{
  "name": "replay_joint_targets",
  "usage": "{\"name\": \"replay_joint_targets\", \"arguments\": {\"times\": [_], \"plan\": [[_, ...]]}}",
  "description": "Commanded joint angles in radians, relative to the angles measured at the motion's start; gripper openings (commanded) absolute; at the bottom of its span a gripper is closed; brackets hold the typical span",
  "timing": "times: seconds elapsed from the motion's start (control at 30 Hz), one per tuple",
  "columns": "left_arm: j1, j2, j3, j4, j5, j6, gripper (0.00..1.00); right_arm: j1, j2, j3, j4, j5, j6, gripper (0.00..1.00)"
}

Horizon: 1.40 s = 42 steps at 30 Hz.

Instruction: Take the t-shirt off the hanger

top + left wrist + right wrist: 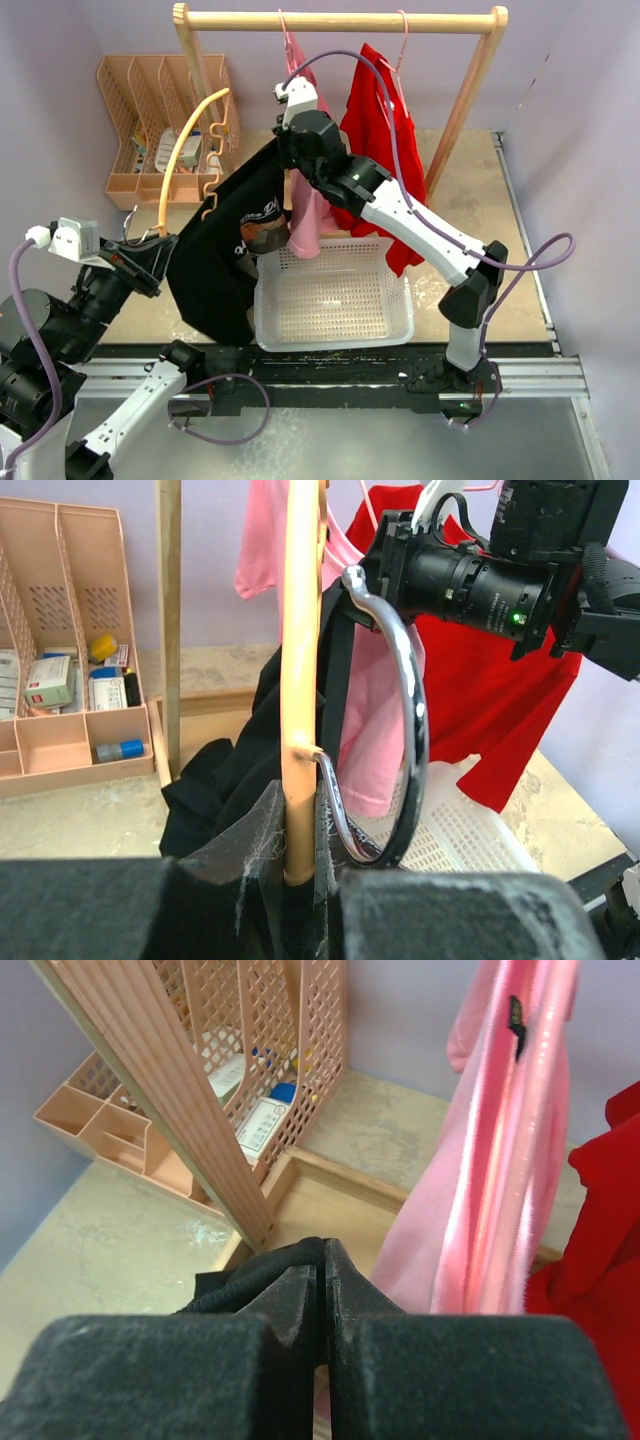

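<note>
Your left gripper (pixel 300 880) is clamped on the orange hanger (pixel 300 630), with the black t-shirt (pixel 215 250) hanging beyond the fingers. Your right gripper (pixel 322 1290) is pinched closed on that shirt's upper edge, at one o'clock of its bulk, which drapes at nine o'clock of the white basket (pixel 335 343).

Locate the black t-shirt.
In the top view, the black t-shirt, on its orange hanger, hangs left of centre beside the white basket, between the left end effector and right end effector.

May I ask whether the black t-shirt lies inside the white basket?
No, the white basket is empty; the black t-shirt hangs beside it.
</note>
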Motion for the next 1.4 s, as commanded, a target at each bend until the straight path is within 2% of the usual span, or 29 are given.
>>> {"name": "replay_joint_targets", "arguments": {"times": [0.0, 0.07, 0.23, 0.43, 0.67, 0.87, 1.07, 1.23, 1.37], "plan": [[0.002, -0.066, 0.066, 0.021, -0.025, 0.005, 0.0, -0.163, -0.057, -0.049, 0.028, 0.236, -0.007, 0.0], [0.003, -0.062, 0.052, 0.037, -0.02, 0.002, 0.0, -0.161, -0.071, -0.07, 0.063, 0.216, 0.001, 0.0], [0.002, -0.047, -0.005, 0.122, 0.002, -0.012, 0.0, -0.11, -0.146, -0.17, 0.151, 0.041, -0.031, 0.0], [0.003, -0.01, -0.093, 0.292, 0.04, -0.053, 0.0, 0.066, -0.211, -0.272, 0.223, -0.025, -0.159, 0.0], [0.003, 0.057, -0.126, 0.409, -0.018, -0.091, 0.0, 0.227, -0.271, -0.371, 0.237, -0.115, -0.167, 0.0], [0.002, 0.153, -0.079, 0.409, -0.067, -0.102, 0.0, 0.271, -0.328, -0.459, 0.26, -0.158, -0.155, 0.0], [0.002, 0.253, -0.007, 0.289, -0.075, -0.128, 0.0, 0.282, -0.374, -0.555, 0.287, -0.155, -0.137, 0.0], [0.003, 0.288, 0.01, 0.297, -0.125, -0.11, 0.0, 0.284, -0.384, -0.579, 0.293, -0.168, -0.127, 0.0], [0.002, 0.376, 0.086, 0.318, -0.173, -0.073, 0.0, 0.285, -0.389, -0.591, 0.307, -0.192, -0.122, 0.0]]}}
